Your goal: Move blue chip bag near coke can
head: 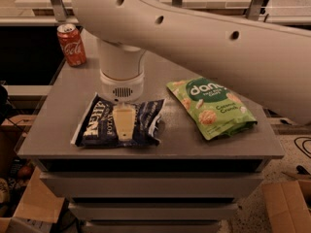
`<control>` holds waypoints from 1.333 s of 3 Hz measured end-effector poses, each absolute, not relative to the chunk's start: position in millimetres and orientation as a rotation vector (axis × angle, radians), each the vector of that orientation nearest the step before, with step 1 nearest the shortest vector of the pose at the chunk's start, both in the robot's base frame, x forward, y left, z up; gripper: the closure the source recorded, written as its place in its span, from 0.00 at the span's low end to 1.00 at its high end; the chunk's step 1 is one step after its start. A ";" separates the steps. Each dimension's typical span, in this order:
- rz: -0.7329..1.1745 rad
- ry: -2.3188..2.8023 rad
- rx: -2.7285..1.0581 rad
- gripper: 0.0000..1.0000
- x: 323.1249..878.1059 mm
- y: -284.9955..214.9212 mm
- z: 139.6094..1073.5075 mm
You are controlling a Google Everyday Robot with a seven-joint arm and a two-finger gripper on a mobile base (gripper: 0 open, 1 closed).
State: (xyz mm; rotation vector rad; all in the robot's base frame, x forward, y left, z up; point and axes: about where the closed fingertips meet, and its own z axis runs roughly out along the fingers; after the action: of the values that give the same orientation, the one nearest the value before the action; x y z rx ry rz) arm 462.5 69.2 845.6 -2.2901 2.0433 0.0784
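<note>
Landmark: blue chip bag (97,128), lying flat near the front edge of the grey table (53,130), white lettering partly legible, its middle covered.

- Coke can (71,44): upright at the table's far left corner, behind and to the left of the bag, well apart from it. Logo readable.
- Gripper (124,125): directly over the bag, pointing down, cream tip resting on the bag's centre. Jaw state: cannot tell; only one cream piece shows and the wrist housing blocks the rest.
- Arm (218,42): wide white link running from above the bag down to the right, cut off by the frame; hides the table's rear.
- Green snack bag (211,108): flat, right of the bag, not touching it.
- Cardboard box (286,205): on the floor, lower right of the bag, cropped.
</note>
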 end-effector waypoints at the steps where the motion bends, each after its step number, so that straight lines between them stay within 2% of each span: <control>1: 0.071 2.048 -2.288 0.64 464.9 71.2 844.0; 2: 0.038 2.039 -2.271 0.87 472.4 71.5 853.2; 3: -0.029 2.012 -2.228 1.00 486.7 69.3 880.8; 4: -0.087 1.975 -2.158 1.00 501.2 66.8 916.6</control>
State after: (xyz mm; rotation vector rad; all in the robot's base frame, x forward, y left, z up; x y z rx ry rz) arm 501.2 66.8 916.6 -2.1577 1.9749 -0.0872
